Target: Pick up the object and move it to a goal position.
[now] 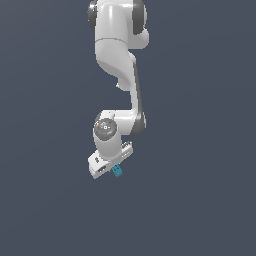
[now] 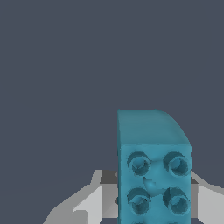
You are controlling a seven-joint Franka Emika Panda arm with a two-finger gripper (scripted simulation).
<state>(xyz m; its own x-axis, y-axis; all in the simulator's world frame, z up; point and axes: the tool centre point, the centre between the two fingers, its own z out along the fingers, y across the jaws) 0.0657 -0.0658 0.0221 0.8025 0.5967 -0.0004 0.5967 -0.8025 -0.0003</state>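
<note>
The object is a small teal-blue block [image 1: 118, 171] with round dark dimples on one face. In the exterior view it sits at the lower tip of the white gripper [image 1: 115, 170], which hangs from the arm. In the wrist view the block [image 2: 153, 166] fills the space between the two grey fingers [image 2: 94, 201], which press against its two sides. The gripper is shut on the block. The fingertips are hidden behind the hand in the exterior view.
The white arm [image 1: 117, 60] comes down from the top of the exterior view. The background is a plain dark grey-blue surface [image 1: 200, 200] with no other objects or marker showing.
</note>
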